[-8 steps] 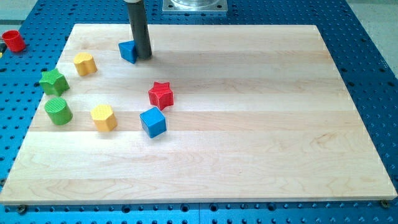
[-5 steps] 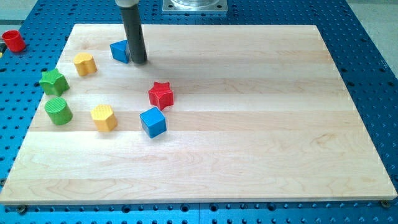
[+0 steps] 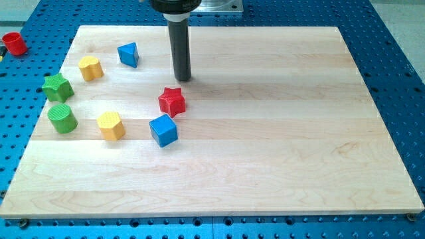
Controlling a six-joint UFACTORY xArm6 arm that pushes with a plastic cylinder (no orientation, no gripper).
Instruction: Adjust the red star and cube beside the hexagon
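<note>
A red star point(image 3: 172, 101) lies left of the board's middle. A blue cube point(image 3: 163, 130) sits just below it, close but apart. A yellow hexagon-like block point(image 3: 111, 125) lies to the left of the cube. My tip point(image 3: 183, 79) rests on the board just above and right of the red star, a short gap away. It touches no block.
A blue triangular block point(image 3: 129, 54) lies at the upper left, with another yellow block point(image 3: 90, 68) left of it. A green star point(image 3: 57, 87) and a green cylinder point(image 3: 62, 118) sit near the board's left edge. A red cup point(image 3: 14, 44) stands off the board.
My tip pushed the blue triangular block a little left, then left it and moved right and down toward the red star. The other blocks stayed put.
</note>
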